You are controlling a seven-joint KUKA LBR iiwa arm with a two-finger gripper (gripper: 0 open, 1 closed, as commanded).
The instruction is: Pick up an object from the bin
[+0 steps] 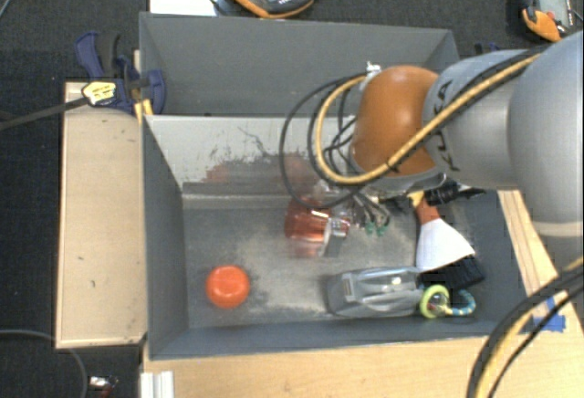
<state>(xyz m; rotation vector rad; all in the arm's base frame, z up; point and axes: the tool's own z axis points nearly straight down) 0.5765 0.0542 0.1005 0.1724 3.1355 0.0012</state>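
Note:
My gripper (pixel 349 212) hangs below the arm's wrist near the middle of the bin, close to the back wall. Right at its left side is a small shiny copper-red cylinder (pixel 306 227), touching or nearly touching the gripper; whether it is gripped I cannot tell. In front of the gripper, on the floor, lies a long clear grey plastic thing (pixel 374 291). To its right is a white cone-shaped piece with an orange tip (pixel 441 243).
An orange round thing (pixel 227 286) lies alone at the front left of the bin. A yellow-green ring (pixel 433 302) and a black piece (pixel 464 273) sit by the front right corner. The arm covers the bin's right rear part.

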